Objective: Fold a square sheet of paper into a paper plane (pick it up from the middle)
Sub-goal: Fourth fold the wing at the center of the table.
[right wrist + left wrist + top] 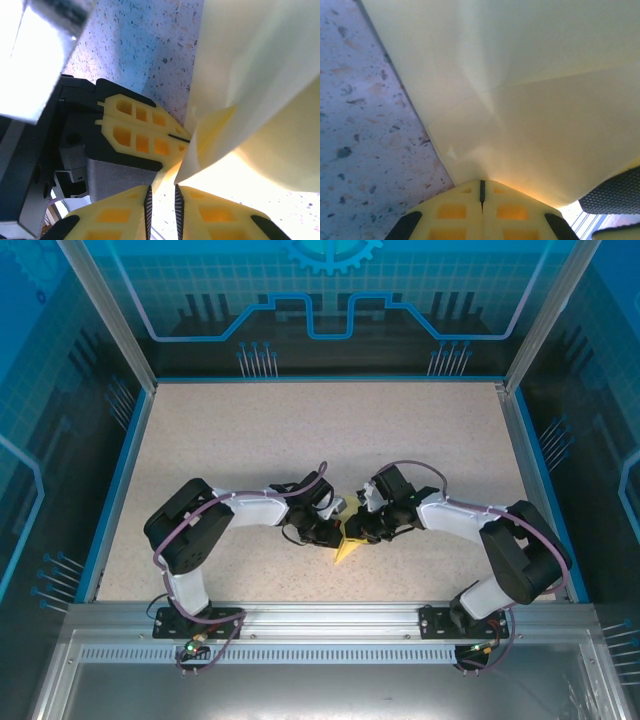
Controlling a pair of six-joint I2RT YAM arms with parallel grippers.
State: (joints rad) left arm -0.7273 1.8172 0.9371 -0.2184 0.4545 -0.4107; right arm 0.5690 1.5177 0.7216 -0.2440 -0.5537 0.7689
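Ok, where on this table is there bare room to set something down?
The far half of the table, up to the back wall, is bare, and so is the near strip between the two arm bases. It is crowded in the middle, where the left gripper and right gripper meet at the yellow paper.

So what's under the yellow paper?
The speckled table lies under the paper, showing beside its edge. The left gripper pinches it. Anything directly beneath the sheet is covered.
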